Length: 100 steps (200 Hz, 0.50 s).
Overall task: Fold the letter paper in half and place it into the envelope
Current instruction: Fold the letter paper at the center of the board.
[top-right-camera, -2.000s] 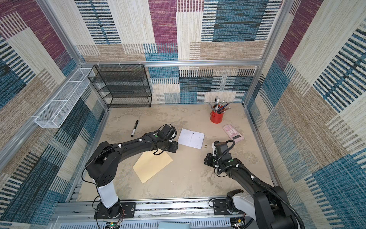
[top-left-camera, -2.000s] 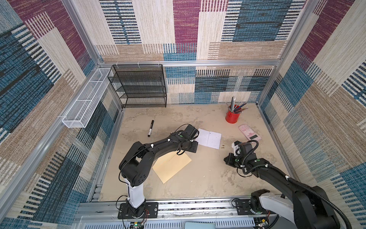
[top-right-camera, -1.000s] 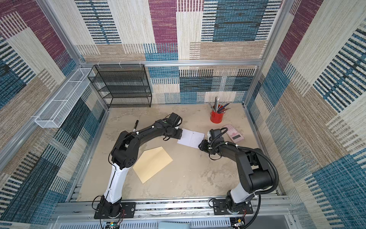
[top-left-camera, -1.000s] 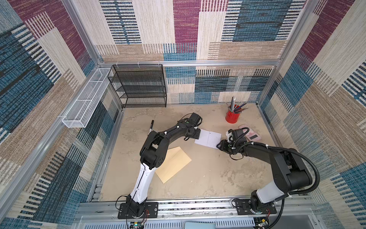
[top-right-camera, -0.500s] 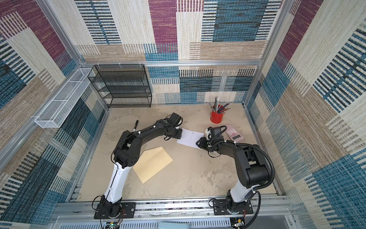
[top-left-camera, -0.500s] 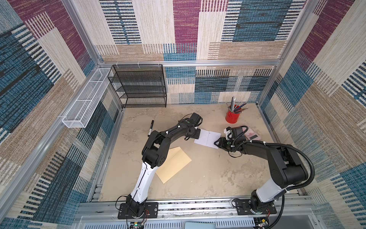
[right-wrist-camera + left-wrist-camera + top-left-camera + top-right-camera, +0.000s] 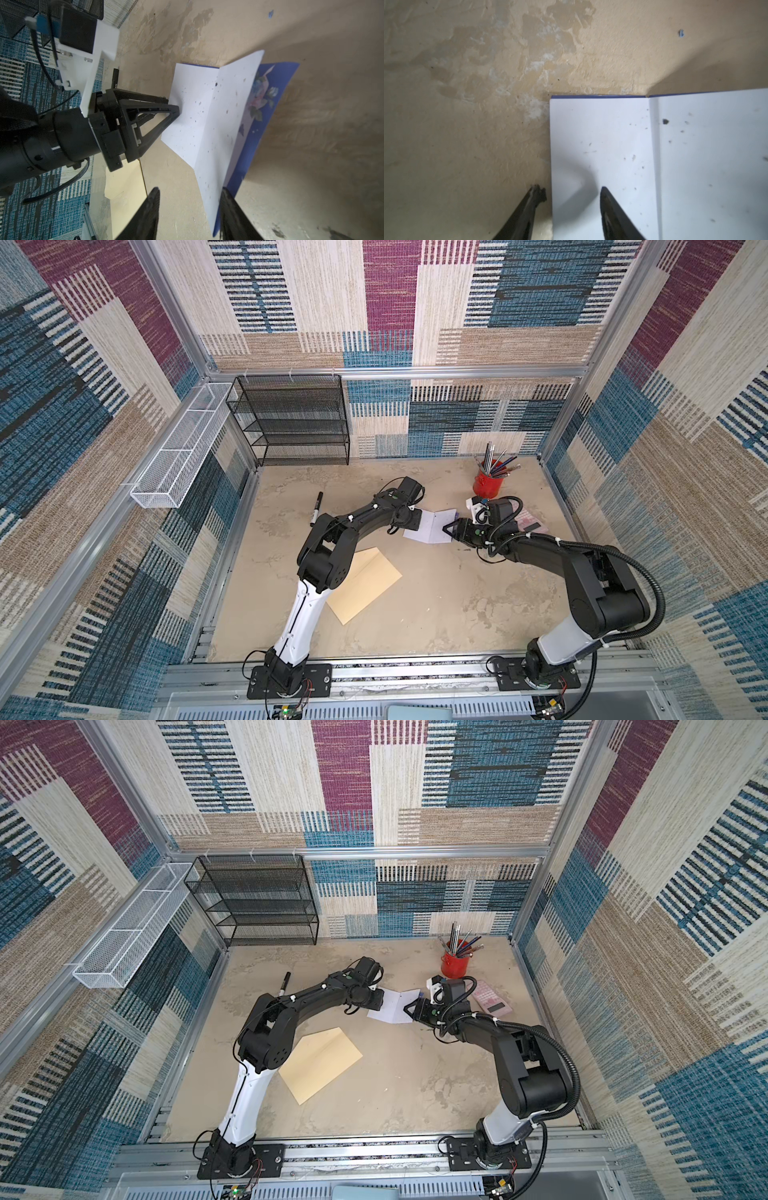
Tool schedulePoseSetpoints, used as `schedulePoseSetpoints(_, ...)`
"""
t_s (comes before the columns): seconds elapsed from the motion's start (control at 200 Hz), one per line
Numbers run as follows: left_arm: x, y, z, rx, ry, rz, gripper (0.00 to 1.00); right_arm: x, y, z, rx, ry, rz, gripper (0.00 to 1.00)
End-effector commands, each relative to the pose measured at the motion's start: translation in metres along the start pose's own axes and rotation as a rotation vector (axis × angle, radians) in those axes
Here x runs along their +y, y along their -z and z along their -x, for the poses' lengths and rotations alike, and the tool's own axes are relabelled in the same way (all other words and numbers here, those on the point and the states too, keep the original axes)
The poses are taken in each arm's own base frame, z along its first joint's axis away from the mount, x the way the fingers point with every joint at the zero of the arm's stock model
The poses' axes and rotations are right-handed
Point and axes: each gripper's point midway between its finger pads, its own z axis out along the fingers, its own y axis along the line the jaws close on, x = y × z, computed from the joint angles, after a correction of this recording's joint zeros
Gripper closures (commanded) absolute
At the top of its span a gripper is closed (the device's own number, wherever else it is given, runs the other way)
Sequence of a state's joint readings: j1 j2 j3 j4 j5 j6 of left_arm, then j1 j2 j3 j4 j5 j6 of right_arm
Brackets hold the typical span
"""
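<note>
White back upward, the letter paper (image 7: 430, 526) has its right half risen off the table (image 7: 436, 593): I judge folding has begun. Left gripper (image 7: 571, 188) and right gripper (image 7: 190, 189), both parted, sit at opposite edges. Only the right wrist view shows the blue flowered underside. The envelope (image 7: 365, 585) lies well apart.

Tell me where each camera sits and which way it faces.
Top views: both sit high over the front rail and look down toward the back wall. Both show the left arm, right arm, left gripper, right gripper, letter paper and envelope.
Left wrist: on the left arm, looking down past its spread fingers at the paper's white back and the table.
Right wrist: on the right arm, looking low across the table past its own fingers at the part-raised paper, facing the left gripper.
Shared: both wrist views show the paper's centre crease.
</note>
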<state>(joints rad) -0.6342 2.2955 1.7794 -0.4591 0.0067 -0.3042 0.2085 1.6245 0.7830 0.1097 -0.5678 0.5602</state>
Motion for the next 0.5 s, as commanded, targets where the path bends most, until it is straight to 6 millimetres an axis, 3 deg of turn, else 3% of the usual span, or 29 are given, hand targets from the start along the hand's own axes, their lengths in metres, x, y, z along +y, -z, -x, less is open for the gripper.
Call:
schedulePoseSetpoints(0.0,0.001,-0.005,-0.036,0.131,0.012,-0.019,0.50,0.018,-0.006,0.009,-0.010,0.028,0.058,0.50)
schedulePoseSetpoints(0.175,-0.002,-0.007,-0.038,0.134,0.016,-0.038,0.50,0.036,-0.021,0.012,0.015,0.048,0.088,0.49)
schedulePoseSetpoints(0.496,-0.007,-0.003,-0.034,0.102,0.045,-0.113,0.50,0.065,-0.027,0.027,0.024,0.082,0.075,0.49)
